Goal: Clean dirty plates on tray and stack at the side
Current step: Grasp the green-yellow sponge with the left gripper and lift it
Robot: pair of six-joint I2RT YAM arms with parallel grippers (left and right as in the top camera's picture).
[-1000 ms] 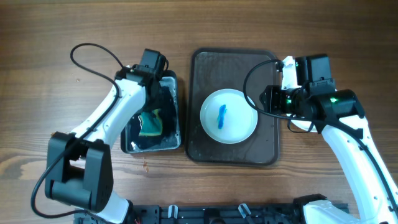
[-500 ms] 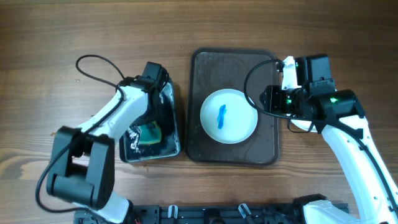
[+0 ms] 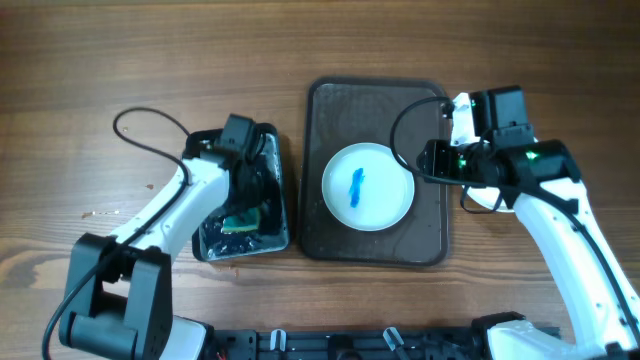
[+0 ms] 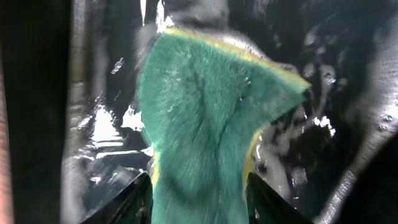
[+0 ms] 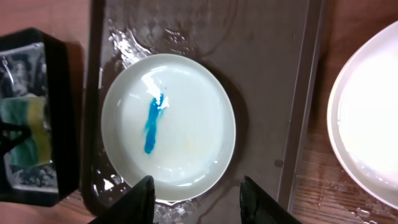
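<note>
Wooden counter (image 3: 100, 60), shown from above and from both wrists. The left jaws, narrower than a second ago, pinch a green-and-yellow sponge (image 4: 205, 149), which buckles between them inside the wet black rectangular basin (image 3: 288, 200). Over that second the wrist has slid from the basin's far end toward its near end. The sponge is probably being dragged along inside the basin. The round white plate with a blue smear (image 3: 367, 187) lies unmoved at the middle of the dark brown rectangular tray (image 3: 330, 100). The right jaws stand apart and empty over the tray, just beside that plate. A second white plate (image 5: 367, 112) rests on the counter beyond the tray's right rim. The left arm (image 3: 170, 205) reaches diagonally, wrist pitched down. The right arm (image 3: 560, 220) holds its place, wrist turned toward the tray.
</note>
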